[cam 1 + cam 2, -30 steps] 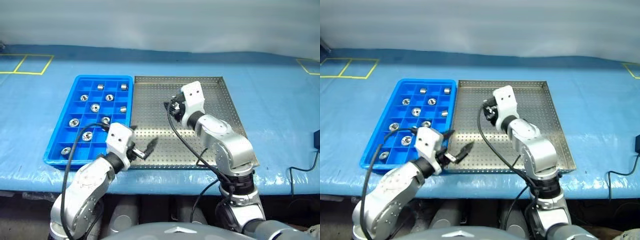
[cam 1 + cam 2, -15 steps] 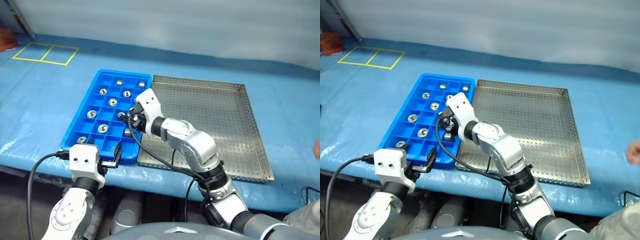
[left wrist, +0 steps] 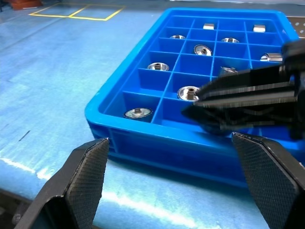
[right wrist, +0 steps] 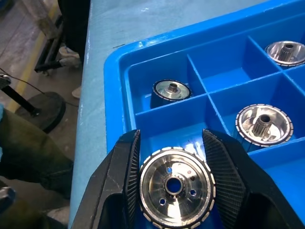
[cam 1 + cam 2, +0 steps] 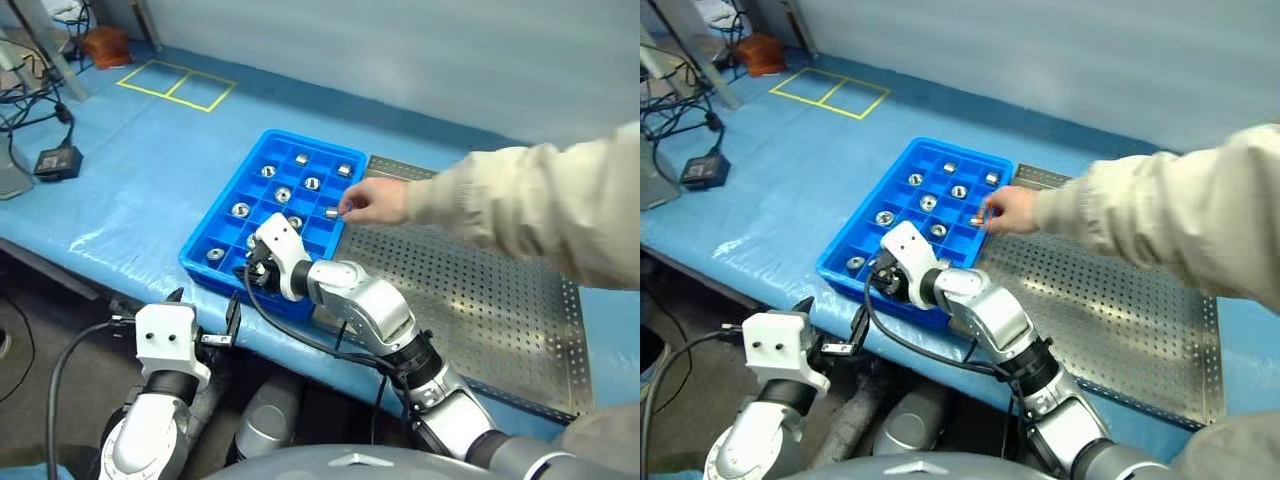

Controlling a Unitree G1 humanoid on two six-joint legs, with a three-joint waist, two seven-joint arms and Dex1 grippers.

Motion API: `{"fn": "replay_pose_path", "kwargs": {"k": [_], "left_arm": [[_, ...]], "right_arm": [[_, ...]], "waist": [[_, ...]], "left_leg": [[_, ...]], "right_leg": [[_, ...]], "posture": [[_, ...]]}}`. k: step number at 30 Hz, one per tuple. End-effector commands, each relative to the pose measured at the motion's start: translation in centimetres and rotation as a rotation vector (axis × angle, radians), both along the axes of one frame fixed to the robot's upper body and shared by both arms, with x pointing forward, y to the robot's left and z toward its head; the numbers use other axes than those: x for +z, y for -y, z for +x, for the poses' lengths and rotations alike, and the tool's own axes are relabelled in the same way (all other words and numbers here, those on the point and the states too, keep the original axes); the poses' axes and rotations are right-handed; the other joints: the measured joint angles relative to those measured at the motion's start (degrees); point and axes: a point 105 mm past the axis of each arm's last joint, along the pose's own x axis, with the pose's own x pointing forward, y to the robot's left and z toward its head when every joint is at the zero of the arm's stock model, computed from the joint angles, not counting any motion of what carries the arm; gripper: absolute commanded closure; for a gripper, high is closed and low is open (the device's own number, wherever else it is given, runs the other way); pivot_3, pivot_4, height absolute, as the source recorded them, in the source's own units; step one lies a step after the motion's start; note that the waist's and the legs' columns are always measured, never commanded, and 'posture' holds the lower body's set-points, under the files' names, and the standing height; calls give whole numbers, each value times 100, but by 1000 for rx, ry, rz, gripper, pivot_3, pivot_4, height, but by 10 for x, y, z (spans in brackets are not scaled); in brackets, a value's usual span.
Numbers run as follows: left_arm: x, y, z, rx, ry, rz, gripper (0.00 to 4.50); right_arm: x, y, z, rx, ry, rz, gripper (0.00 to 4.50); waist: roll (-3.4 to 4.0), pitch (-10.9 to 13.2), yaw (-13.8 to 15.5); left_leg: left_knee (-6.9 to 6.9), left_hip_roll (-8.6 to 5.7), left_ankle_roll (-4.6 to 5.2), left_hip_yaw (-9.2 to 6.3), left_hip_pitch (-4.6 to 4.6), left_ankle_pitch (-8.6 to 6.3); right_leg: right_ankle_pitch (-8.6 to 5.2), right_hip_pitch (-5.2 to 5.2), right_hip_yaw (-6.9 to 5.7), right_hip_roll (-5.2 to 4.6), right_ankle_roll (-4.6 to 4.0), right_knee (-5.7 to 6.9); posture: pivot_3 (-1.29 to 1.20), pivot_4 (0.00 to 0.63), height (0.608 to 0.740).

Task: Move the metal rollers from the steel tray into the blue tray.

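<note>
Several metal rollers (image 5: 283,194) sit singly in the square compartments of the blue tray (image 5: 218,205), which lies at the centre of the left eye view on the blue-covered table (image 5: 130,150). To its right, touching its long side, the steel tray (image 5: 480,310) stretches toward the lower right of the frame. The right gripper (image 4: 172,183) is clamped on one roller (image 4: 175,186), its two fingers pressed to the knurled rim, and holds it over a compartment at the tray's near corner. The left gripper (image 3: 174,183) hangs with its fingers spread wide and holding nothing, off the table's front edge at the lower left. A person's hand (image 5: 372,200) in a beige sleeve (image 5: 520,205) reaches in from the right, fingertips at a roller near the tray's right rim.
</note>
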Motion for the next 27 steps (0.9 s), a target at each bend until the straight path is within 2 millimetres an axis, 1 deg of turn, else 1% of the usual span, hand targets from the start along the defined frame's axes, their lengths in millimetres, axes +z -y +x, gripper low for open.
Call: {"fn": "replay_pose_path", "kwargs": {"k": [1,4,5,7,8,9,12,14,15,20,24,27], "left_arm": [[11,7,3,-45,57,-4,0],[11,11,8,-79,61,-7,0],[11,12,10,-90,62,-7,0],[11,15,14,-111,67,-8,0],[12,16,16,-120,69,-9,0],[12,17,17,-127,70,-9,0],[14,20,21,-151,79,-10,0],[16,23,25,-172,87,-7,0],[17,24,26,-182,90,-7,0],[20,29,30,-226,91,-6,0],[19,35,30,-286,69,-10,0],[18,37,31,-308,59,-9,0]], "right_arm": [[7,14,7,-58,10,32,2774],[7,28,13,-106,18,20,2774],[8,32,14,-118,19,18,2774],[10,38,13,-122,12,25,2774],[11,39,12,-118,4,32,2042],[12,40,10,-112,-1,37,1820],[18,40,4,-89,6,40,808],[26,42,2,-85,24,57,174],[31,43,1,-85,32,68,28],[45,54,-5,-81,45,99,28],[43,68,-15,-69,37,78,28],[39,73,-22,-55,21,52,28]], "waist": [[-7,-4,100],[-8,-6,175],[-9,-6,186],[-10,-8,190],[-10,-8,187],[-10,-9,183],[-10,-11,155],[-10,-11,125],[-10,-11,105],[-7,-14,-5],[-6,-16,-159],[-4,-17,-317]], "left_leg": [[0,-1,0,4,-3,0],[0,-1,-2,15,-14,-1],[1,-3,-2,18,-18,-1],[3,-6,-4,17,-26,0],[4,-8,-4,16,-30,0],[5,-8,-5,16,-35,0],[15,-13,-5,12,-61,1],[17,-15,-5,12,-67,1],[17,-14,-5,11,-70,1],[22,-14,-6,4,-71,2],[34,-14,-6,-8,-69,2],[43,-14,-6,-17,-69,2]], "right_leg": [[0,-4,-1,1,0,1],[2,-15,-2,2,3,3],[10,-20,-3,3,17,5],[15,-26,-12,7,25,6],[15,-30,-13,8,25,7],[16,-33,-14,8,25,8],[20,-29,-17,12,27,10],[21,-29,-17,14,27,9],[21,-32,-18,15,27,10],[22,-24,-26,17,24,10],[22,-11,-37,14,24,8],[22,-3,-47,14,23,8]], "posture": [[545,150,740],[517,150,740],[503,150,740],[483,150,740],[474,150,740],[470,150,740],[447,150,740],[429,150,740],[422,150,740],[390,150,740],[357,150,740],[343,150,740]]}}
